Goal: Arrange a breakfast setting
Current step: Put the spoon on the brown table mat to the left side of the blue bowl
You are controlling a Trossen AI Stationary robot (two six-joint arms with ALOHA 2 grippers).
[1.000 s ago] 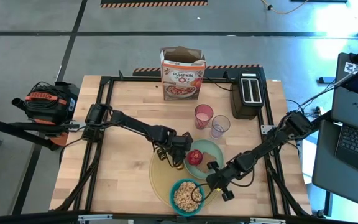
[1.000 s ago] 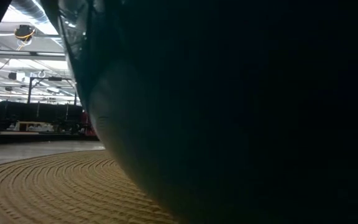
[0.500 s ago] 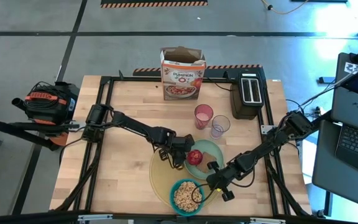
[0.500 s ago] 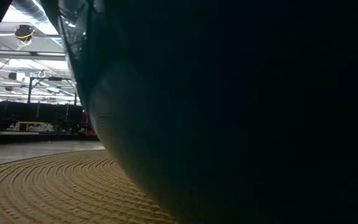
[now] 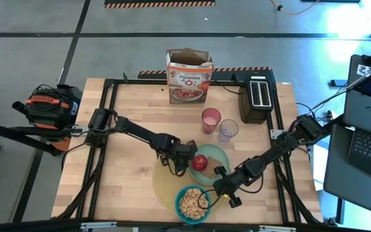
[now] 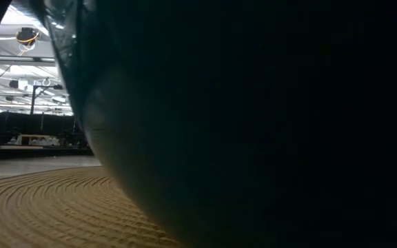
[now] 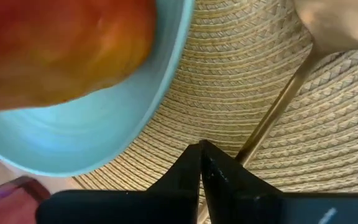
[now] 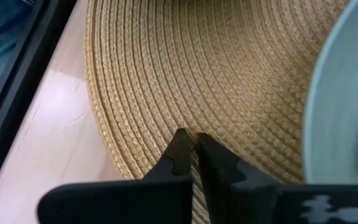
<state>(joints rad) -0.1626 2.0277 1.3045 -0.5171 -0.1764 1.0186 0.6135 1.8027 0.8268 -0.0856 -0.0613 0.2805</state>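
A round yellow placemat (image 5: 166, 190) lies near the table's front edge. On it rest the pale green plate (image 5: 206, 176) with the red apple (image 5: 200, 162) and brown toast (image 5: 219, 160), and the blue bowl (image 5: 194, 203) of cereal. The gold spoon (image 7: 291, 81) lies on the mat left of the plate. My left gripper (image 7: 201, 148) is shut, tips down beside the spoon's handle. My right gripper (image 8: 189, 144) is shut over the mat's weave, near the plate's rim (image 8: 334, 112). The pink cup (image 5: 210, 120) and clear mug (image 5: 228, 131) stand farther back. My left gripper comes steeply from above, its shut tips at the placemat (image 7: 241, 81) next to the plate (image 7: 73, 137). The spoon's handle (image 7: 250, 143) runs up to the side of one finger (image 7: 229, 174) and vanishes behind it. I cannot tell whether it is pinched or only touched. My right gripper points down at the placemat (image 8: 185, 74) near its edge. I cannot tell whether its tips touch the weave.
A cereal box (image 5: 189, 77) and a black toaster (image 5: 257, 98) stand at the table's far edge. Bare wood (image 5: 127, 174) lies left of the mat. In the low view the bowl's dark wall (image 6: 253, 138) fills most of the picture.
My left gripper has sunk a little toward the mat and drifted toward the table's left and near edge. The placemat with the plate and bowl has slid slightly toward the table's left. My right gripper has kept still.
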